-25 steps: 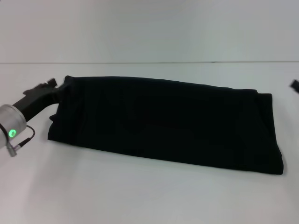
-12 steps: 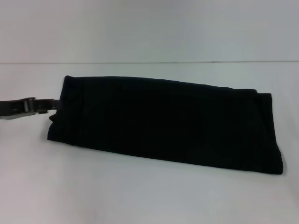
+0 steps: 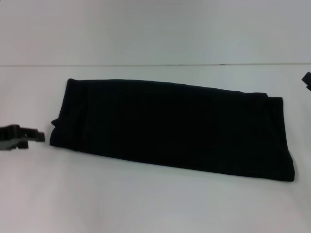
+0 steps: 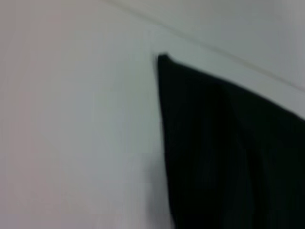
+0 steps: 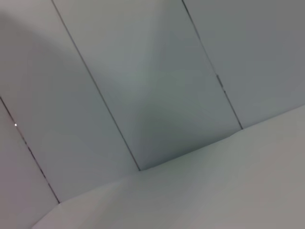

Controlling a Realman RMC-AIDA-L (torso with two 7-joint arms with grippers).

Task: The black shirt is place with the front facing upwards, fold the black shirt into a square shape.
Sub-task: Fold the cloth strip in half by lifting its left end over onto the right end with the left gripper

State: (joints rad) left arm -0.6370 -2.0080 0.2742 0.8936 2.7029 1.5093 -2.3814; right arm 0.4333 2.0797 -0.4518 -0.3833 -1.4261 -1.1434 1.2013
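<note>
Black fabric dominates the scene: the black shirt (image 3: 172, 127), a large soft garment, lies folded into a long, narrow band across the middle of the white table (image 3: 146, 204). The band runs from the robot's left toward its right, slanting slightly nearer the robot at its right end. No lettering or label shows on the upper face; only plain dark cloth with faint lengthwise creases. At the right end a second layer peeks out just past the top layer's edge. At the left end a small fold of cloth sticks out from the side edge.

The left gripper (image 3: 29, 136), a dark grey claw, sits low at the left edge of the head view, just beside the shirt's left end but apart from it, with bare table between the two. It grasps nothing; whether its fingers are spread or closed cannot be told from what shows. The left wrist view looks along the table at one corner (image 4: 164, 59) of the folded shirt, lying flat.

The right gripper (image 3: 307, 79) shows only as a small dark tip at the far right edge, well apart from the shirt; its state cannot be told. The right wrist view shows only the pale panelled wall (image 5: 152, 86) and the table surface.
</note>
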